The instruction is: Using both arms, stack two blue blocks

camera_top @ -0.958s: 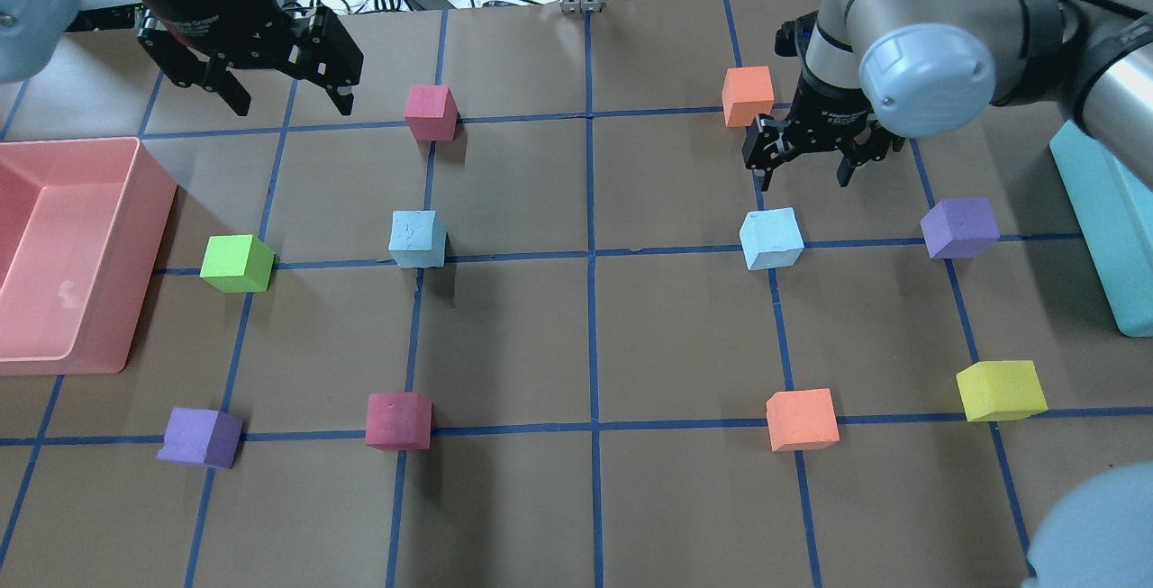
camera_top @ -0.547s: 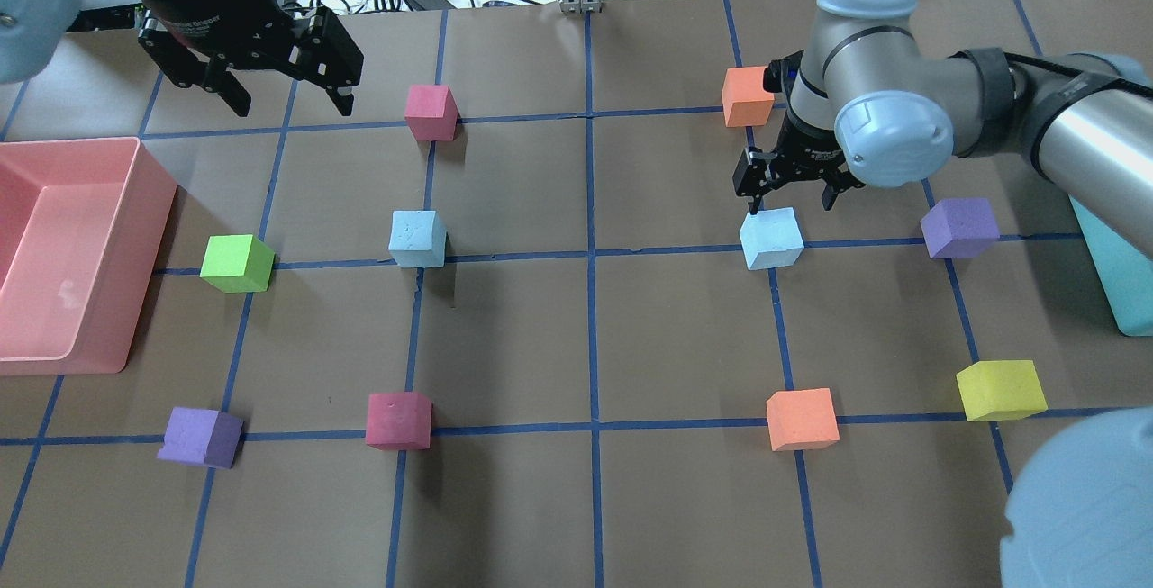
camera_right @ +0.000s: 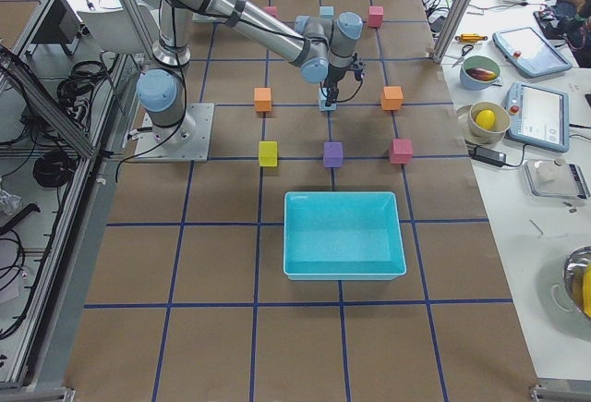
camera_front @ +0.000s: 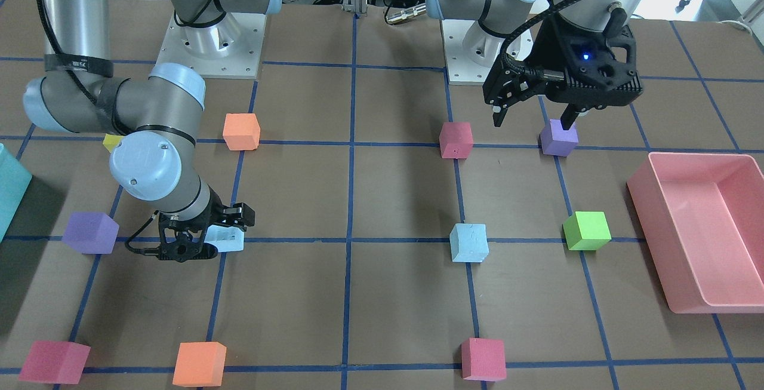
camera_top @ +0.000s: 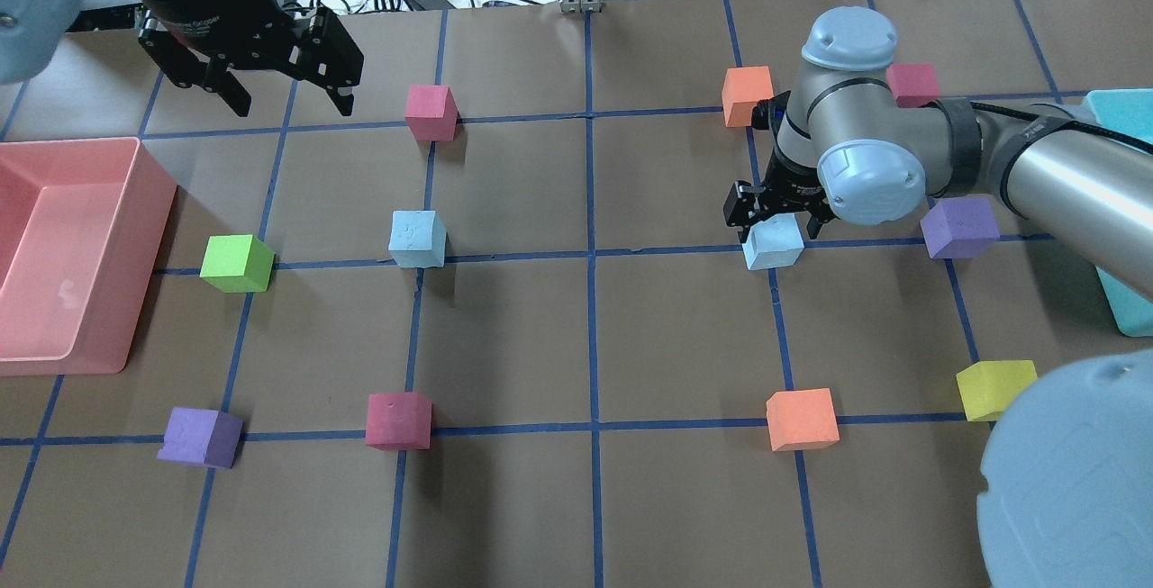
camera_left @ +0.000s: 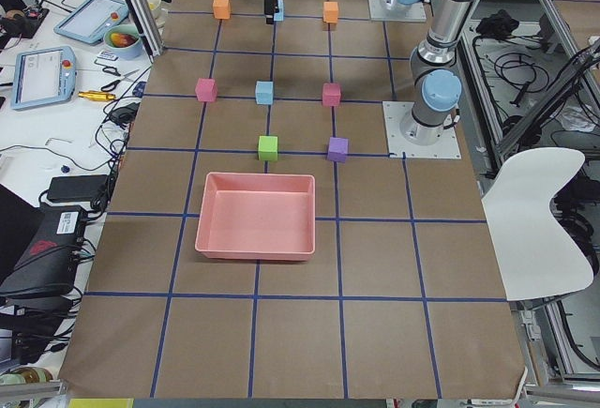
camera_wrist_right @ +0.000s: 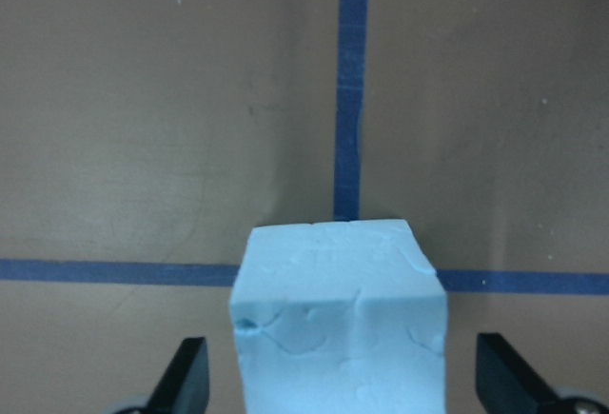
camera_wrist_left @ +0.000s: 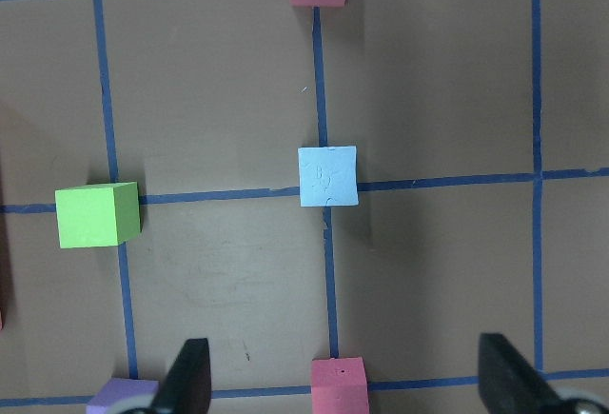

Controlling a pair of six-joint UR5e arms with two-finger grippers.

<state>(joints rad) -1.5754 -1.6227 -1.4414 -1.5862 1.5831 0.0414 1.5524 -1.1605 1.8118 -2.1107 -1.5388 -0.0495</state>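
One blue block (camera_top: 417, 239) sits alone on a grid line at centre left; it also shows in the left wrist view (camera_wrist_left: 328, 175) and the front view (camera_front: 469, 242). The second blue block (camera_top: 773, 246) sits at centre right. My right gripper (camera_top: 776, 221) is low over it and open, with a finger on each side and a gap to both faces. In the right wrist view the block (camera_wrist_right: 338, 314) fills the space between the fingers (camera_wrist_right: 186, 376). My left gripper (camera_top: 293, 106) is open and empty, held high at the far left (camera_front: 532, 121).
A pink bin (camera_top: 153, 183) stands at the left edge and a teal bin (camera_top: 1117, 300) at the right edge. Around the blocks lie a green cube (camera_top: 236, 263), purple cubes (camera_top: 959, 228) (camera_top: 200, 437), red cubes (camera_top: 431, 112) (camera_top: 397, 420), orange cubes (camera_top: 747, 94) (camera_top: 802, 419) and a yellow cube (camera_top: 994, 389).
My right gripper has come down and toward the right blue block, and its open fingers now straddle it. The left arm and all cubes have not moved.
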